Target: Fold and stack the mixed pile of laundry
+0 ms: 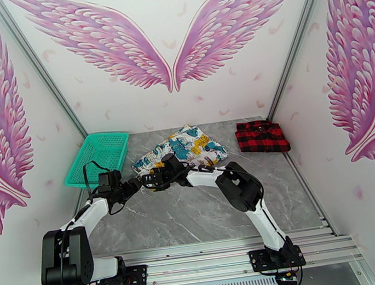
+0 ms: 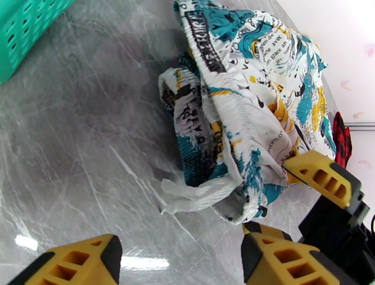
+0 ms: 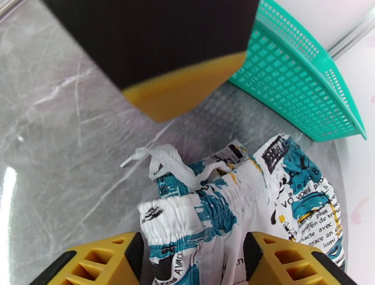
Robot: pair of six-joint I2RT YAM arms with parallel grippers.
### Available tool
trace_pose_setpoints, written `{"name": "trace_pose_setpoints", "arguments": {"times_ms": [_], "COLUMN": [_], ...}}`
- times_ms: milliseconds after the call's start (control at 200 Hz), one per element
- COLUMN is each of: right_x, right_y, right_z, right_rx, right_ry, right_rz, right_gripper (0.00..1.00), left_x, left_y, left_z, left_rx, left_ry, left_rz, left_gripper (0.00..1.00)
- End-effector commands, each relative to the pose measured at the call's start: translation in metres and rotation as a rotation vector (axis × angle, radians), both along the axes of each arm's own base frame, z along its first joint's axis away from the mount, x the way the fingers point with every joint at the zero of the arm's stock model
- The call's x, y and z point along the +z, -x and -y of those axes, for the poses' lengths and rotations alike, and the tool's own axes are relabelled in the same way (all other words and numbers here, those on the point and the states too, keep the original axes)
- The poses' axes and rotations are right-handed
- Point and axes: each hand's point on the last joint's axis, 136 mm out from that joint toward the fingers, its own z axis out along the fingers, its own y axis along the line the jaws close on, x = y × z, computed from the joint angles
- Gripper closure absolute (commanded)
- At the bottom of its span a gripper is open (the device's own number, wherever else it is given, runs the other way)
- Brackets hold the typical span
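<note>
Count: two garments, one teal mesh basket (image 1: 98, 156), two pincers. Top view: white cartoon-print garment (image 1: 193, 142) mid-back on worktop (image 1: 197, 216); red-black plaid garment (image 1: 262, 136) well apart, right. Left wrist: left pincer (image 2: 180, 248) spread, empty, near white drawstring (image 2: 197, 194). Right wrist: right pincer (image 3: 192, 248) straddles elastic waistband (image 3: 197, 211); cannot tell whether it grips.

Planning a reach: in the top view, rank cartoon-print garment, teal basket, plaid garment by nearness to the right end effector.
1. Cartoon-print garment, at the right end effector.
2. Teal basket, back left.
3. Plaid garment, back right.
</note>
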Motion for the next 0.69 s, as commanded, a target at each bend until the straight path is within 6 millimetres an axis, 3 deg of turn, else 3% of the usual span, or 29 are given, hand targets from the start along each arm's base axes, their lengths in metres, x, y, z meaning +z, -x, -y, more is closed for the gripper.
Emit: {"name": "trace_pose_setpoints", "arguments": {"times_ms": [0, 85, 190, 255, 450, 690], "right_x": [-0.011, -0.010, 0.001, 0.014, 0.048, 0.053], "right_y": [-0.007, -0.009, -0.012, -0.010, 0.002, 0.021], "right_z": [0.000, 0.000, -0.001, 0.000, 0.017, 0.037], "right_rx": [-0.030, -0.033, -0.049, -0.051, -0.058, -0.067], "right_ry": [0.047, 0.049, 0.022, -0.011, -0.086, -0.087], "right_rz": [0.011, 0.019, 0.027, 0.032, 0.021, -0.005], "right_gripper": [0.51, 0.65, 0.92, 1.00, 1.00, 1.00], "left_x": [0.006, 0.009, 0.011, 0.014, 0.012, 0.005], "left_y": [-0.001, -0.003, -0.005, -0.007, -0.015, -0.027], "left_z": [0.000, 0.003, 0.004, 0.006, 0.007, 0.024], "left_rx": [0.008, 0.014, 0.031, 0.047, 0.153, 0.229], "left_ry": [0.021, 0.047, 0.071, 0.099, 0.185, 0.274], "left_rz": [0.026, 0.034, 0.039, 0.044, 0.028, 0.010], "left_gripper": [0.26, 0.25, 0.24, 0.23, 0.20, 0.15]}}
